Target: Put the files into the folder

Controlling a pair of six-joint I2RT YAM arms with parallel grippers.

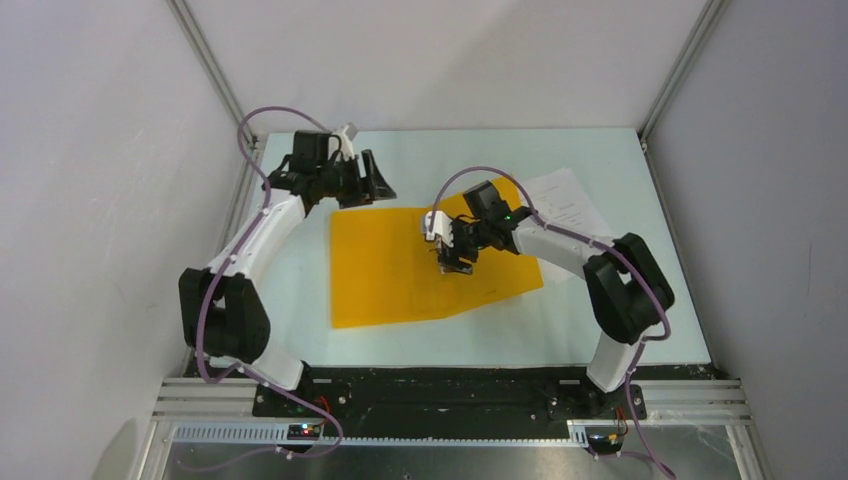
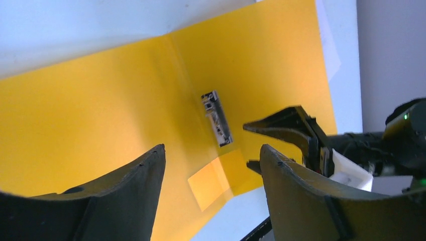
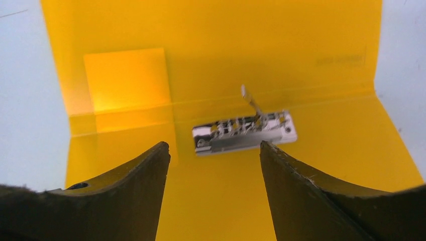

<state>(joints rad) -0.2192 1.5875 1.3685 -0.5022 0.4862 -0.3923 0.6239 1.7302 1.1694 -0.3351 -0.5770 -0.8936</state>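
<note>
The orange-yellow folder (image 1: 400,270) lies open and flat in the middle of the table. Its metal clip bar (image 3: 244,131) sits at the spine with its lever raised. My right gripper (image 1: 455,262) is open and empty and hangs just above the clip bar; in the right wrist view the gripper (image 3: 213,145) frames the bar. My left gripper (image 1: 378,182) is open and empty at the folder's far left corner, above the table. The files (image 1: 568,200), white printed sheets, lie at the far right, partly under the folder's right cover and behind my right arm.
The pale table (image 1: 600,320) is walled by grey panels left, right and behind. A paler square patch (image 3: 125,78) shows through one folder cover near the spine. My right gripper (image 2: 281,125) shows in the left wrist view, beside the clip bar (image 2: 217,118).
</note>
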